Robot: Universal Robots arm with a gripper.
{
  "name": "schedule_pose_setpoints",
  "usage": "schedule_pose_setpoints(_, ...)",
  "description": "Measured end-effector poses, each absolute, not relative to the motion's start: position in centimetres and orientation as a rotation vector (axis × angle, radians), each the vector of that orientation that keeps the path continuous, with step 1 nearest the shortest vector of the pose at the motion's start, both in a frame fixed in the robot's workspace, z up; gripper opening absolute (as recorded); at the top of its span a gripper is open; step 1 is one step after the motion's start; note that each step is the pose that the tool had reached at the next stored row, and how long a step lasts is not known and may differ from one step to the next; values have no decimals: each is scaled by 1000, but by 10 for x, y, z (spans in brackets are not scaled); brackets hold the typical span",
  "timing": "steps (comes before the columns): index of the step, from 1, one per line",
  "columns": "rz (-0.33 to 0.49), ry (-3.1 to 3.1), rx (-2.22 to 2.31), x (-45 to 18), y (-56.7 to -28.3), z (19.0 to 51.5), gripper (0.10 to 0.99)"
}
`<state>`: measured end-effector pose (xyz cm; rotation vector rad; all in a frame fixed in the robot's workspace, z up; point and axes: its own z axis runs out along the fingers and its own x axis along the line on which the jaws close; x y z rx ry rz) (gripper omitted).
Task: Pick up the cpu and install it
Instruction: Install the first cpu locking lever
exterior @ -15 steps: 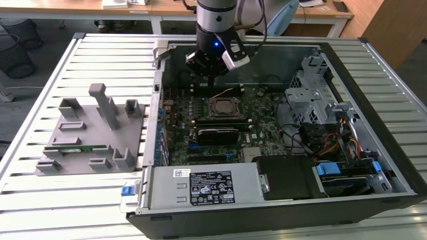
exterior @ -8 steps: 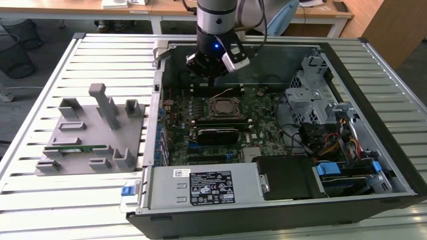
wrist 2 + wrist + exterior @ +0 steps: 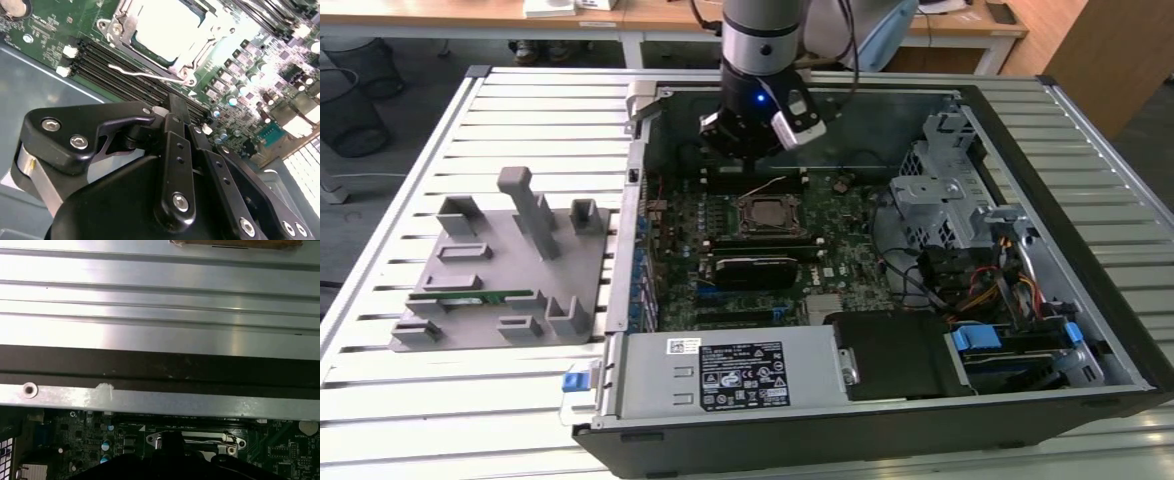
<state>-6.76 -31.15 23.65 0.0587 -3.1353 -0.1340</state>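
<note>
The cpu (image 3: 162, 22), a pale silvery square, lies inside the metal frame of the motherboard socket (image 3: 767, 213) in the open computer case (image 3: 1121, 330). The socket's thin wire lever (image 3: 145, 75) stands free beside the memory slots. My gripper (image 3: 750, 155) hangs above the board just behind the socket, over the memory slots and close to the case's back wall. In the second wrist view its black fingers (image 3: 175, 145) lie together with nothing between them, and the gripper (image 3: 176, 102) is apart from the cpu. The gripper tip (image 3: 172, 440) shows dark in front of the socket frame (image 3: 200, 437).
A grey holder block (image 3: 494, 270) with a green memory stick (image 3: 474, 297) sits on the slatted table at the exterior view's left. Inside the case are the power supply (image 3: 720, 370), a metal drive cage (image 3: 947, 190) and cable bundles (image 3: 987, 290). The case rim (image 3: 150, 400) is near the wrist.
</note>
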Motion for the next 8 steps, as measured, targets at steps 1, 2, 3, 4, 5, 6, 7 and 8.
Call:
schedule_pose_setpoints(1, -134, -3135, 59, -66, -311, 236, 106)
schedule_pose_setpoints(2, -134, -3135, 59, -65, -311, 236, 106)
schedule_pose_setpoints(3, -134, -3135, 59, -64, -311, 235, 106)
schedule_pose_setpoints(4, -134, -3135, 59, -63, -311, 235, 106)
schedule_pose_setpoints(5, -134, -3135, 59, -62, -311, 234, 106)
schedule_pose_setpoints(6, -134, -3135, 58, -61, -311, 234, 106)
schedule_pose_setpoints(7, -134, -3135, 59, -60, -311, 234, 106)
schedule_pose_setpoints(8, -134, -3135, 59, -59, -311, 233, 106)
